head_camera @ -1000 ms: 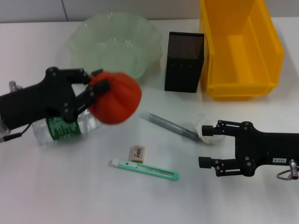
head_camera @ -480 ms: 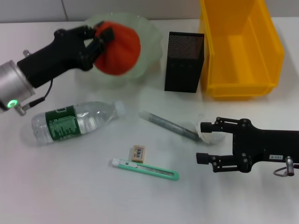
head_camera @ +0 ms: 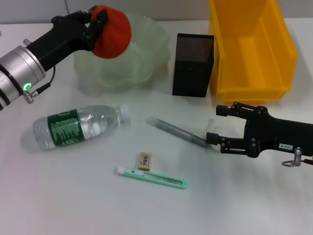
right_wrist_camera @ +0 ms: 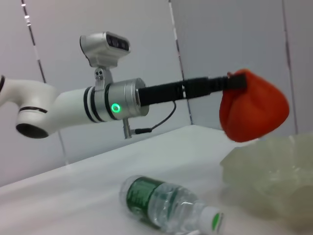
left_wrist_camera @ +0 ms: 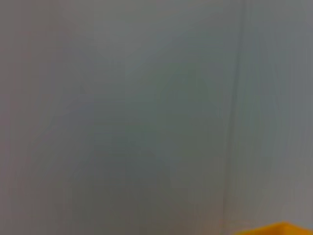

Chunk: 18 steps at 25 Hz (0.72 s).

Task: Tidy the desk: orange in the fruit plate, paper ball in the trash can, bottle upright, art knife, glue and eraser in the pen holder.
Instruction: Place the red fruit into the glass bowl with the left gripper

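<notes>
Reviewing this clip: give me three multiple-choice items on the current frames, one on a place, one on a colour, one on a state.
1. Where is the round orange fruit?
A. lying on the desk
B. held by the left gripper above the pale green wavy glass fruit plate
C. in the yellow plastic bin

2. What colour is the clear plastic water bottle's label?
A. red
B. blue
C. green

3. How is that bottle?
A. lying on its side
B. standing upright
C. held by the right gripper

Answers: 1 B, the jaws clasp the fruit over the plate's rim. 2 C, green band shows. 3 A, it lies flat on the desk.
</notes>
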Available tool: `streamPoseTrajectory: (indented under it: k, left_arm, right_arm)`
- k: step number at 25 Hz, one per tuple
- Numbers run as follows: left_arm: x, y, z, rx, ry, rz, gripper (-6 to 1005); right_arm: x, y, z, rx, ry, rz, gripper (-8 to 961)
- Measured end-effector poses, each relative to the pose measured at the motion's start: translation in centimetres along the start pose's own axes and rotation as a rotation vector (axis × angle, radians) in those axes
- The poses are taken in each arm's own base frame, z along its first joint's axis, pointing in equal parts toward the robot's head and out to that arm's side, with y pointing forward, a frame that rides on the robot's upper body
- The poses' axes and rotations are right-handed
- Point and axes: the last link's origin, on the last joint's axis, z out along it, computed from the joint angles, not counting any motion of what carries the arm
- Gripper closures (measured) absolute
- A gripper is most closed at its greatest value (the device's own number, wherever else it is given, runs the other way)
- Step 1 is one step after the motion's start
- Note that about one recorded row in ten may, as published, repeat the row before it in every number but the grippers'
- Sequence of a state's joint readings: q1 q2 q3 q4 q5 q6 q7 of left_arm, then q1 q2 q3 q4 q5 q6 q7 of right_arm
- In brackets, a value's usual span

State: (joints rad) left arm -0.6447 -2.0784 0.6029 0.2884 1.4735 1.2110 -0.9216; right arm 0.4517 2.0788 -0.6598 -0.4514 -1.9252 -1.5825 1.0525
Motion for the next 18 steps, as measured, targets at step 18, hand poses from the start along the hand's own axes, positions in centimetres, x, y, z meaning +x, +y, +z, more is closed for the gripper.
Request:
streamPoseTrajectory:
  k: [18]
  left_arm:
    - [-1.9, -1.0, 1.9, 0.139, -0.123, 0.091, 807]
  right_arm:
    - [0.2, -0.4, 0.2, 0.045, -0.014, 0.006, 142]
